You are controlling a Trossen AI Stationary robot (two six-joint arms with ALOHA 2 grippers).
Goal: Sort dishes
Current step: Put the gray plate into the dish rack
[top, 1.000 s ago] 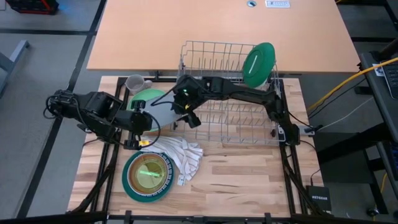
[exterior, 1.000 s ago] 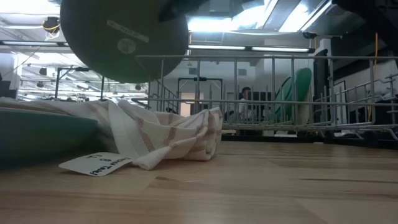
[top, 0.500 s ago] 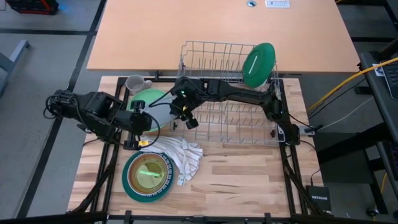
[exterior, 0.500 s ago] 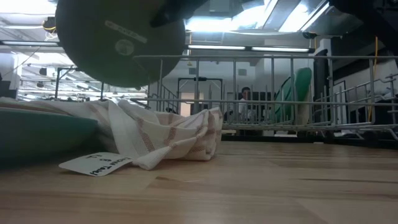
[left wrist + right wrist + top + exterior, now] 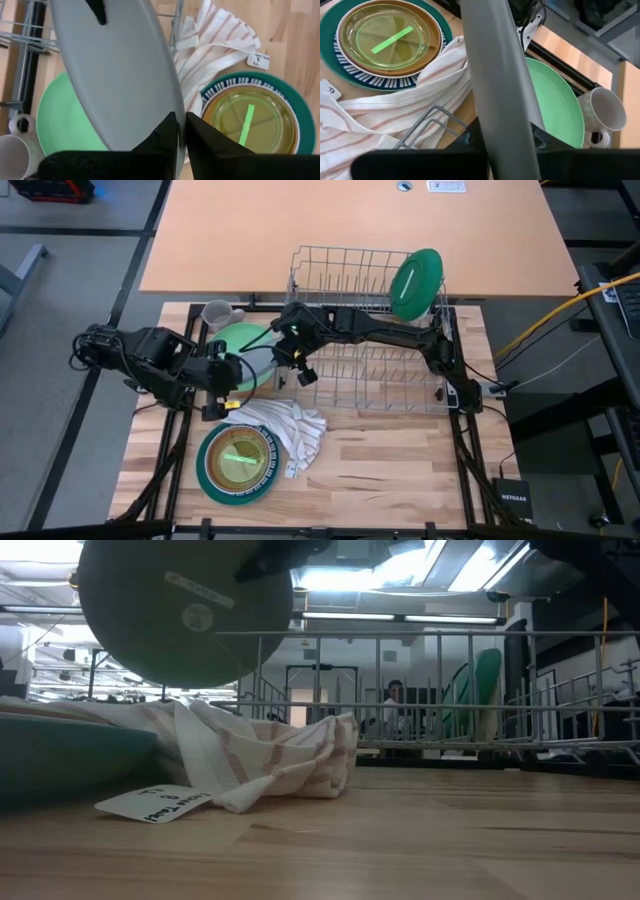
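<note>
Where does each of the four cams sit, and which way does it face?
High: above the table, straight down; both arms, wire rack, grey plate held between left gripper and right gripper.
Low: table height, level across; plate underside, striped cloth, an arm reaching in from above.
Left wrist: looks past its own jaws pinching the plate rim.
Right wrist: looks along the plate's edge, own fingers plainly visible.
Shared: both wrist views show the light green plate and mug.
</note>
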